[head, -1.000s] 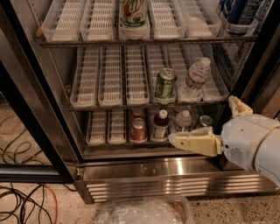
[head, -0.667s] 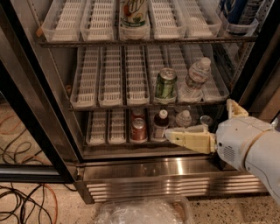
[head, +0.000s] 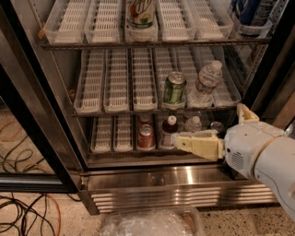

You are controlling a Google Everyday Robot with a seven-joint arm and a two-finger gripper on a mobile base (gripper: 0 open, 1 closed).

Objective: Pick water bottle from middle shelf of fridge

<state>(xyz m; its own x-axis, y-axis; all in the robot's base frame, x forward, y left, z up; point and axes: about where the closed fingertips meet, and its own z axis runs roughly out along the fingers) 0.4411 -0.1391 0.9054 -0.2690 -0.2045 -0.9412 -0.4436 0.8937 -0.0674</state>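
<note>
The water bottle, clear and ribbed with a white cap, stands tilted in a right-hand lane of the middle shelf, next to a green soda can. The fridge stands open in front of me. My gripper is open and empty, below and in front of the bottle at the level of the bottom shelf. One cream finger points left and the other points up, below and to the right of the bottle.
The bottom shelf holds a red can, a dark-liquid bottle and clear bottles. A bottle stands on the top shelf. The black door frame is at left, cables lie on the floor, and a plastic bag lies below.
My gripper has shifted a little to the left in front of the bottom shelf. The bottle and can have not moved.
</note>
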